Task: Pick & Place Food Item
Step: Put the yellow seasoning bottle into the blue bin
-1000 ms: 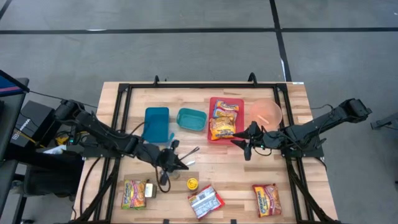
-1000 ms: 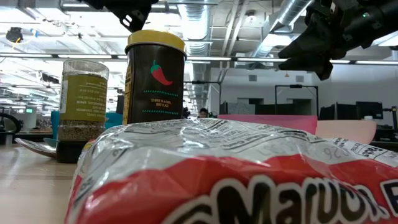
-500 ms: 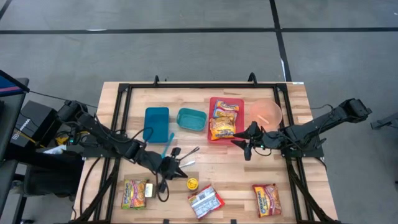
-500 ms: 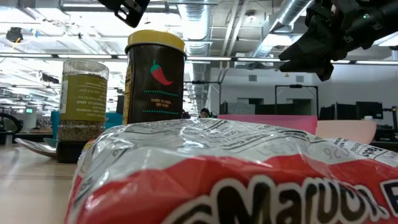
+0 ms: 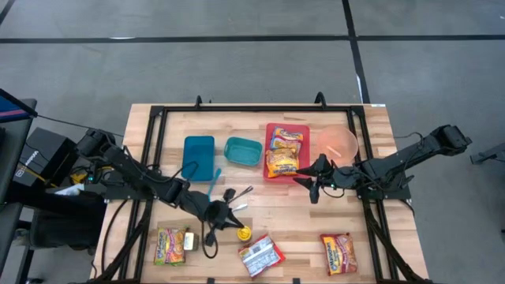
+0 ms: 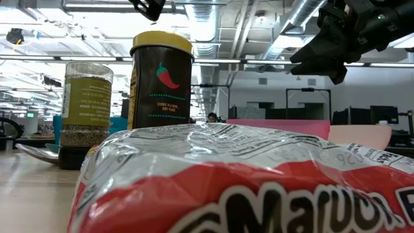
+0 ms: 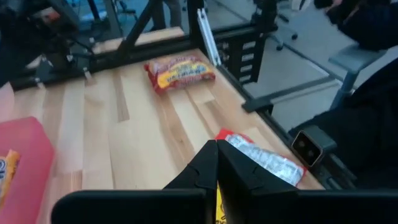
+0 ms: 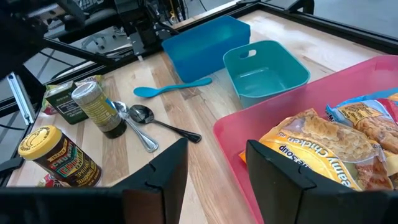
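Two ramen packets [image 5: 282,153] lie in the red tray [image 5: 271,131] at the table's far middle. More packets lie near the front edge: one [image 5: 260,255] in the middle, one [image 5: 338,253] at the right, one [image 5: 170,245] at the left. My left gripper [image 5: 234,224] is shut with nothing in it. It hovers just left of and above the yellow-lidded chili jar [image 6: 162,81], whose lid [image 7: 219,208] shows under the fingertips [image 7: 214,149]. My right gripper [image 8: 214,163] stands open beside the tray's near right corner, above the table, with nothing between its fingers.
A teal tub [image 5: 243,151] and a blue tub [image 5: 198,156] stand left of the tray, a pink bowl [image 5: 338,143] to its right. A blue spoon [image 5: 215,180], metal spoons [image 8: 140,121] and a herb jar [image 8: 99,109] sit mid-table. Bare wood lies between the tray and the front packets.
My left gripper, still shut, has moved toward the table's near edge and a little to the right, coming up to the yellow-lidded jar. My right arm has kept still.
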You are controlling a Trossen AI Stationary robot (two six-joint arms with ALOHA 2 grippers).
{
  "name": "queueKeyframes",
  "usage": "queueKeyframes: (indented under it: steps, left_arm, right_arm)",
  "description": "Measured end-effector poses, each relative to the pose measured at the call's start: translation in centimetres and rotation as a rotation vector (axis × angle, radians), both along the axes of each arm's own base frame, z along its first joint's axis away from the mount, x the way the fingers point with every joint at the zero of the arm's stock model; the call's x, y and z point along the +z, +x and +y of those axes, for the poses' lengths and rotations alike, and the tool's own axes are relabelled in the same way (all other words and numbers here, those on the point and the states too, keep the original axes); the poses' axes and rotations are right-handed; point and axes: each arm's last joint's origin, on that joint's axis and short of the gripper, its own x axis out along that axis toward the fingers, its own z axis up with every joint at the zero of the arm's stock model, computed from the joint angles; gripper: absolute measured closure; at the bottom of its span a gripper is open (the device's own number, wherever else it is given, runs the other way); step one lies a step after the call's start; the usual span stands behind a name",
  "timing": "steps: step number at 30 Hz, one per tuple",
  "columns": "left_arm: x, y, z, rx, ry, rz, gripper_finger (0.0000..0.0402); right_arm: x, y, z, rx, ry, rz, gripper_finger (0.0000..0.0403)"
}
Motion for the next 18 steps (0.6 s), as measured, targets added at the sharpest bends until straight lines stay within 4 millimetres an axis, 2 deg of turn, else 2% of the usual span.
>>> queueKeyframes:
  steps: [7,18]
  left_arm:
    - [-0.5,1.5,-0.5,0.027,-0.002,0.129,0.0402]
    - [-0.2,1.5,-0.1,0.084,-0.092,0.171,0.0402]
  right_arm:
    - [0.0,0.0,0.0,0.0,0.0,0.0,0.0246]
    - [-0.1,0.0,0.0,0.003,-0.002,0.006,0.0246]
